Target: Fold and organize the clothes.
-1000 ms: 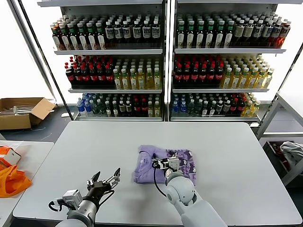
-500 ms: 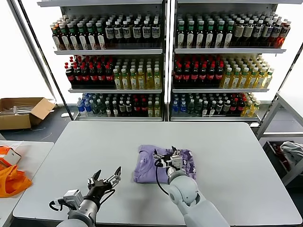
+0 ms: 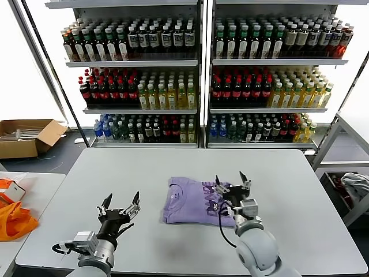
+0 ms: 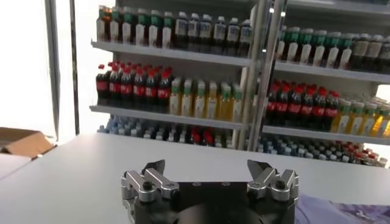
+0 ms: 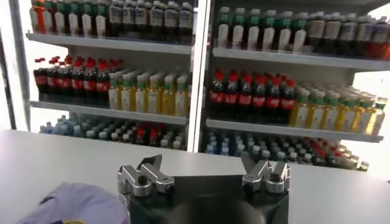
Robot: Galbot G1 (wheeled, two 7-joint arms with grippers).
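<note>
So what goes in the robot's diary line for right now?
shirt: folded on table | left hand: open, empty | right hand: open, above shirt's edge

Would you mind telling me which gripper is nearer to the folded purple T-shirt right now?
The right gripper, open, is nearer, raised over the T-shirt's right part. The left gripper, also open, is off to the shirt's left above bare table.

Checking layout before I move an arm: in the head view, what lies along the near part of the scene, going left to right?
Orange plastic bag → left gripper, open above bare table → folded lavender T-shirt → right gripper, open at the shirt's right edge.
</note>
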